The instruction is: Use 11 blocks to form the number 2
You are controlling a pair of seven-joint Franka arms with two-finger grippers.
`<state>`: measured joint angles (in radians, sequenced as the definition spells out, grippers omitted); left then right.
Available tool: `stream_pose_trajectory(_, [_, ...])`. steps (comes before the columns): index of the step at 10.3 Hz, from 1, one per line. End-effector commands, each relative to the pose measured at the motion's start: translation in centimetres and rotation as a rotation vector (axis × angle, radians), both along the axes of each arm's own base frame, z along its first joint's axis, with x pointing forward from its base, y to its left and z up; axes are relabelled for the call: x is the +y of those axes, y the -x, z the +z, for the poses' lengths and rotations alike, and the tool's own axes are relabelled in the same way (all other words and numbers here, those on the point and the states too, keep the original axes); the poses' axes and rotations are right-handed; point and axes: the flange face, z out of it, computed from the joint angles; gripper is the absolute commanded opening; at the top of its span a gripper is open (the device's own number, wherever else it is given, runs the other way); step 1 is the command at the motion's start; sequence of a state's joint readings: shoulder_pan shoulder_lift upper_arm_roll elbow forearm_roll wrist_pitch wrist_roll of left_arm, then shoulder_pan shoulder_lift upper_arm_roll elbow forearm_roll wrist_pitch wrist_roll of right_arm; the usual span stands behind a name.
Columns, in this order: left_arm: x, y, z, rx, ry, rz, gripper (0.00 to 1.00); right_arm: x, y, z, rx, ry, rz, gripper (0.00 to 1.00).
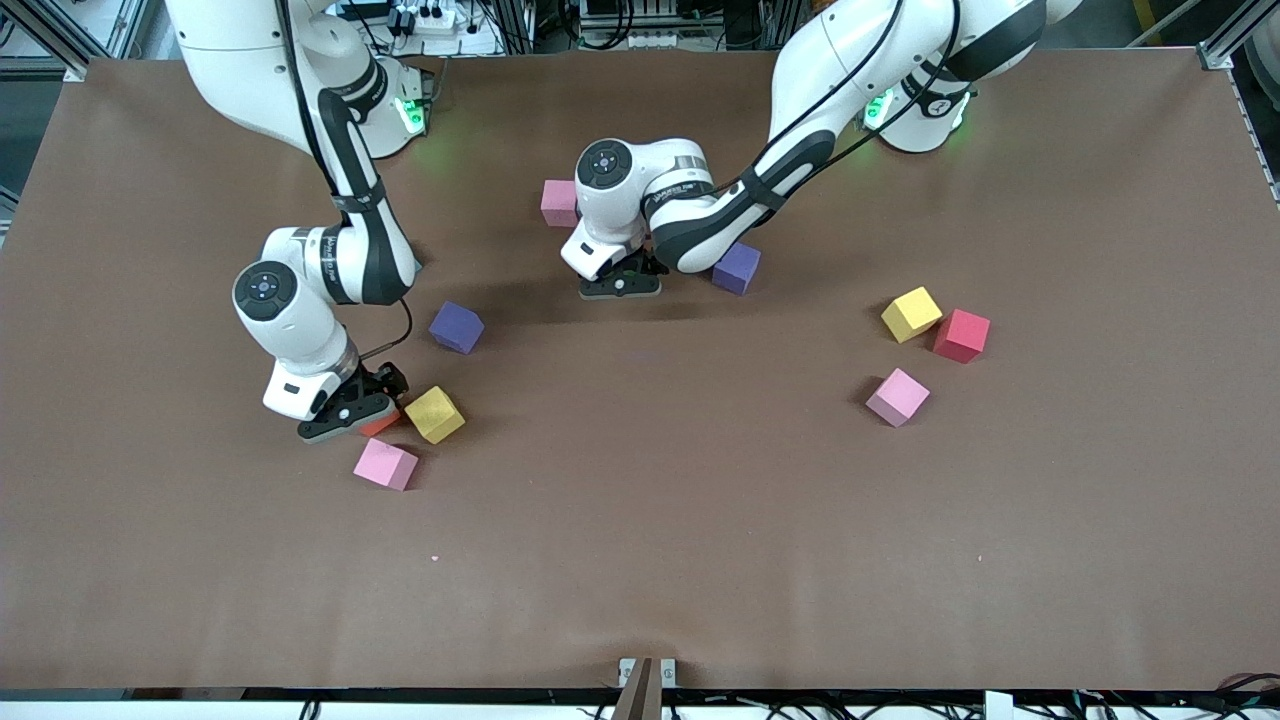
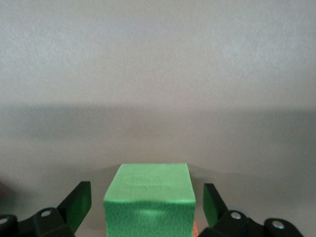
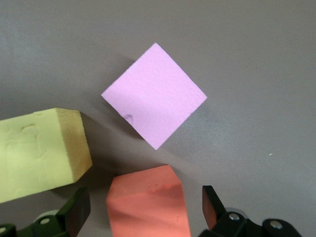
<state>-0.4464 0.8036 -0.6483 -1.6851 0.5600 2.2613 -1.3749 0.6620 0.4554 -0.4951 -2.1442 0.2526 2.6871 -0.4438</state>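
In the front view the left gripper (image 1: 621, 287) sits low at the middle of the brown surface (image 1: 640, 560) between a pink block (image 1: 559, 203) and a purple block (image 1: 737, 268), while the right gripper (image 1: 345, 420) is down beside a yellow block (image 1: 435, 414) and another pink block (image 1: 385, 465). The left wrist view shows a green block (image 2: 148, 197) between jaws spread clear of its sides. The right wrist view shows an orange block (image 3: 148, 205) between jaws spread wide, not touching it.
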Motion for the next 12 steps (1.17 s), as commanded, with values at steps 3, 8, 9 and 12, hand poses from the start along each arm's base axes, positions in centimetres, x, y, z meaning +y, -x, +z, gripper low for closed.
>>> stream_pose_trajectory(3, [2.4,-3.6,6.3,-0.011,-0.008,0.144,1.0,-1.2,0.1,-0.5,0.013,-0.051,-0.005,1.0])
stream_pose_trajectory(8, [9.7,-3.6,7.5,-0.001,-0.091,0.493,1.0,-1.3,0.3,-1.6,0.041,-0.164,-0.012,1.0])
stream_pose_trajectory(9, [11.6,-3.4,7.3,0.013,-0.109,0.547,1.0,-1.4,0.3,-1.7,0.045,-0.161,-0.001,1.0])
stream_pose_trajectory(12, [15.9,-2.0,5.8,0.082,-0.133,0.635,1.0,-3.8,0.4,-2.6,0.088,-0.147,0.113,1.0])
